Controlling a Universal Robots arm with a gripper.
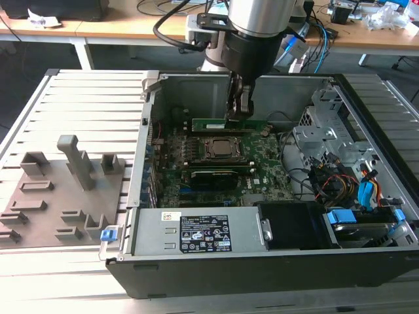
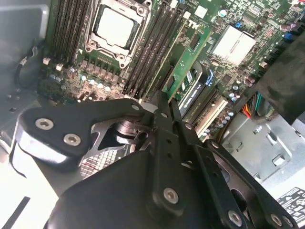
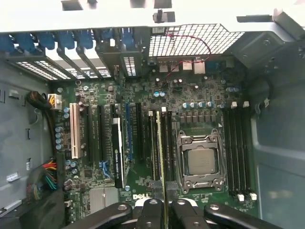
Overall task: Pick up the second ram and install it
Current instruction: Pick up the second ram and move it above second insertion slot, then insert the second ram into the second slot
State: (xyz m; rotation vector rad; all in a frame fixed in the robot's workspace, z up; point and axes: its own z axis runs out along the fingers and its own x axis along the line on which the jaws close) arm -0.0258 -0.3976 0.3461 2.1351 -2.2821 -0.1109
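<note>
holding item: the second ram, a thin green stick, is clenched at about its mid-length by the pincer, whose jaws are closed on its two flat faces.

location: inside the open computer case, over the motherboard, on the far side of the cpu socket in the exterior view. the stick stands on edge and runs lengthwise along the bank of memory slots. in the second wrist view the stick reaches out from the pincer above the dark slots just beside the socket. in the first wrist view it shows edge-on, in line with one slot. whether its lower edge touches that slot cannot be told.

handling, as judged: light, stiff and flat; likely fragile if flexed or twisted, with chips on the faces and contacts on the lower edge best left untouched. the present mid-length hold near the upper edge looks balanced, and smooth faces may slip under a slack grip.

other: grey tray with moulded blocks on the slatted worktop, at the exterior view's left, well apart from the case.
</note>
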